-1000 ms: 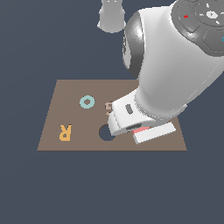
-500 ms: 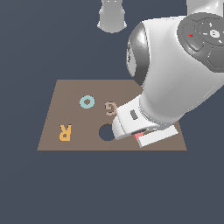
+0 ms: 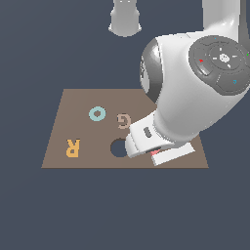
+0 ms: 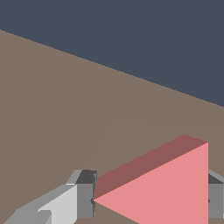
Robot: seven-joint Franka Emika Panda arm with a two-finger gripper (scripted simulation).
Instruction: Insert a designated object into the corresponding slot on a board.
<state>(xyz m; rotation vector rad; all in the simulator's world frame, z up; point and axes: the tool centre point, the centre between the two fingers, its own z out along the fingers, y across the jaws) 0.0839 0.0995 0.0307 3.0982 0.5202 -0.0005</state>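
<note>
The salmon-pink triangle piece sits between my gripper's two grey fingers, its tip against one finger and its flat side against the other. The gripper is shut on it. In the exterior view the gripper is low over the brown board near its front edge at the exterior view's right, and only a sliver of the pink triangle shows under the hand. The arm hides the triangular slot. The wrist view shows plain brown board and the dark grey background beyond the piece.
On the board lie a teal ring, a tan letter G, an orange letter R and a round dark hole just beside the hand. A grey robot base stands behind the board.
The hand has shifted toward the exterior view's right and toward the board's front edge with the pink piece, uncovering the letter G.
</note>
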